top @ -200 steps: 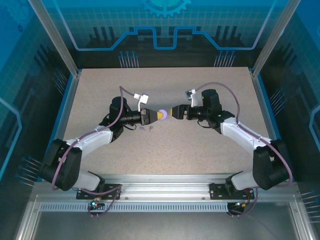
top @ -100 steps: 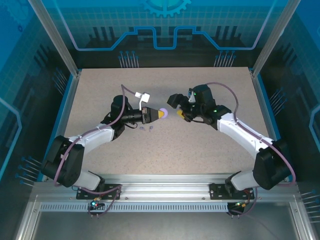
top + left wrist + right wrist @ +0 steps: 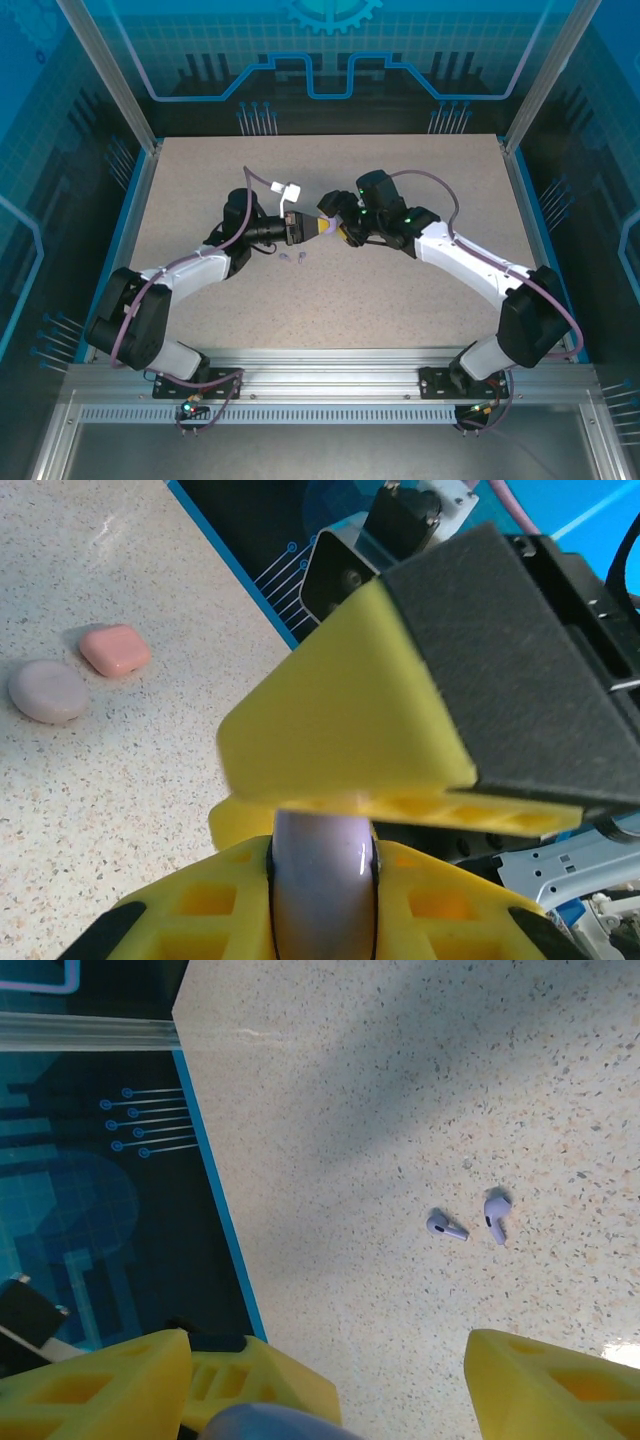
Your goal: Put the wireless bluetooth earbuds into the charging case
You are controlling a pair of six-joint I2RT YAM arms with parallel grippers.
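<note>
Purple case (image 3: 322,880) pinched in left claw (image 3: 322,228); right claw (image 3: 328,1350) spread, adjacent.

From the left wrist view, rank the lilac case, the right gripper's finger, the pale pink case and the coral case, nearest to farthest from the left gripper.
1. Lilac case: clamped in the left gripper.
2. Right gripper's finger: just above that case.
3. Pale pink case and coral case: side by side on the table, far left; too close to call.
</note>
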